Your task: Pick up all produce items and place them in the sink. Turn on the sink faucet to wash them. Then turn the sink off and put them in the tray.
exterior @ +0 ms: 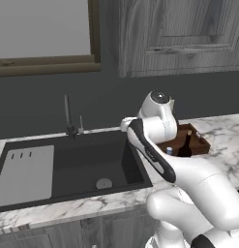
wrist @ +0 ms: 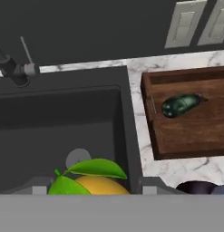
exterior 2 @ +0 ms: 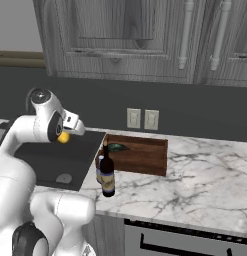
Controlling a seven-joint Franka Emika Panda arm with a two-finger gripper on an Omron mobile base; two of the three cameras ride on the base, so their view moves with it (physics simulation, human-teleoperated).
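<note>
My gripper point(wrist: 93, 189) is shut on the yellow produce item point(wrist: 100, 185), a lemon-like fruit with green leaves, and holds it in the air over the right part of the dark sink point(wrist: 63, 118). From the right base view the fruit point(exterior 2: 63, 137) hangs just under the hand point(exterior 2: 70, 124), left of the tray. The dark green oval produce item point(wrist: 181, 105) lies in the brown wooden tray point(wrist: 195, 131) on the counter to the right of the sink. The thin faucet point(exterior: 67, 116) stands behind the basin with its small lever point(exterior: 81, 123) beside it. No water is visible.
A dark wine bottle point(exterior 2: 107, 180) and a small blue-capped bottle point(exterior 2: 99, 170) stand on the marble counter between the sink and the tray's near corner. The round drain point(exterior: 104, 183) and the slotted drainboard point(exterior: 24, 174) are in the sink. Wall outlets point(exterior 2: 142, 119) are behind the tray.
</note>
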